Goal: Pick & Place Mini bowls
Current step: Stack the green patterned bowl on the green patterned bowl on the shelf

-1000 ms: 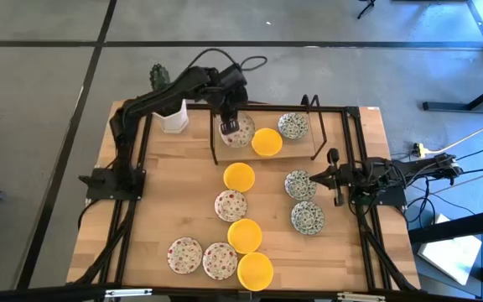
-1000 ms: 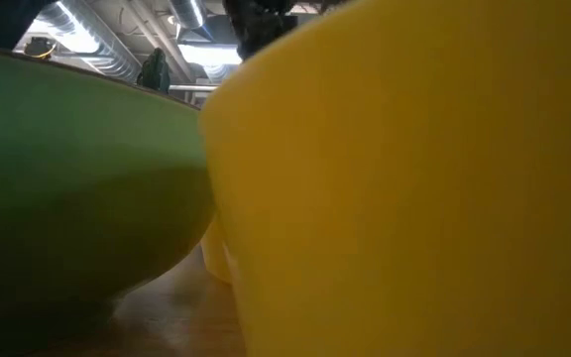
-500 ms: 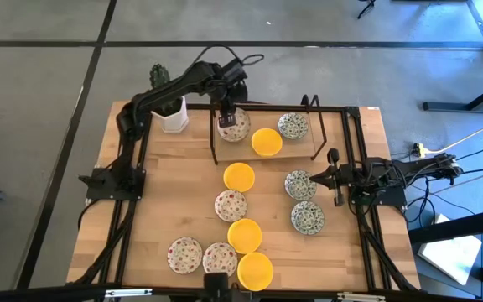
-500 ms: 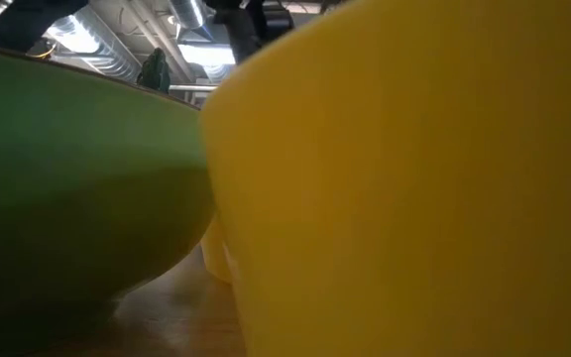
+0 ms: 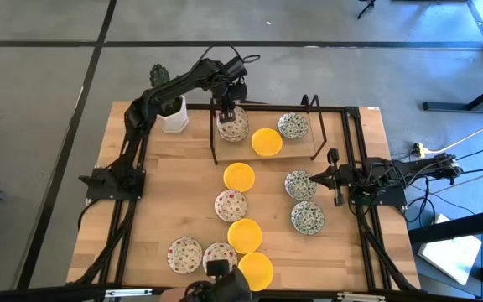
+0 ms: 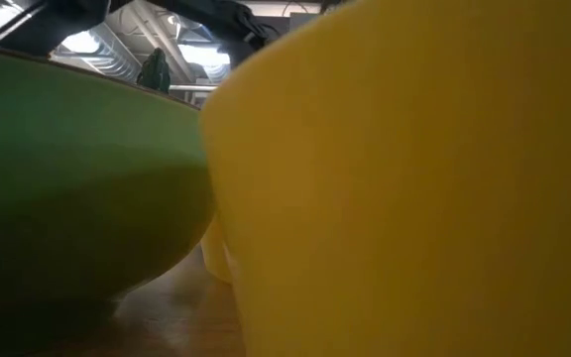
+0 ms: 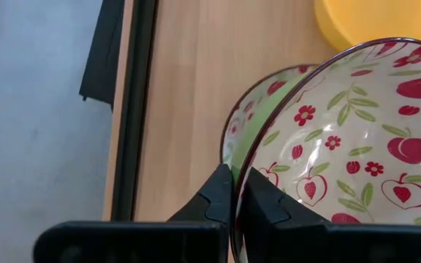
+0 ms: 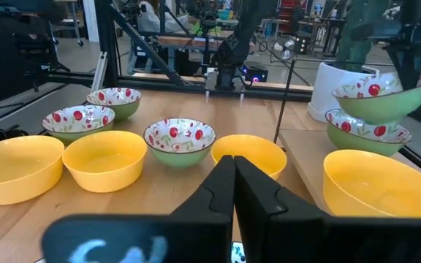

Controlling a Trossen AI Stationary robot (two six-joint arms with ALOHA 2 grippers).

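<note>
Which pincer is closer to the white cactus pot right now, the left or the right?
Left. The left pincer holds a red-speckled bowl just beside the white cactus pot; the right pincer rests far across the table.

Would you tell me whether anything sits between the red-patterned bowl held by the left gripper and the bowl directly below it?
Nothing visible does. The left gripper pinches the rim of the red-patterned bowl, which hangs over the bowl below it with only air between them.
</note>
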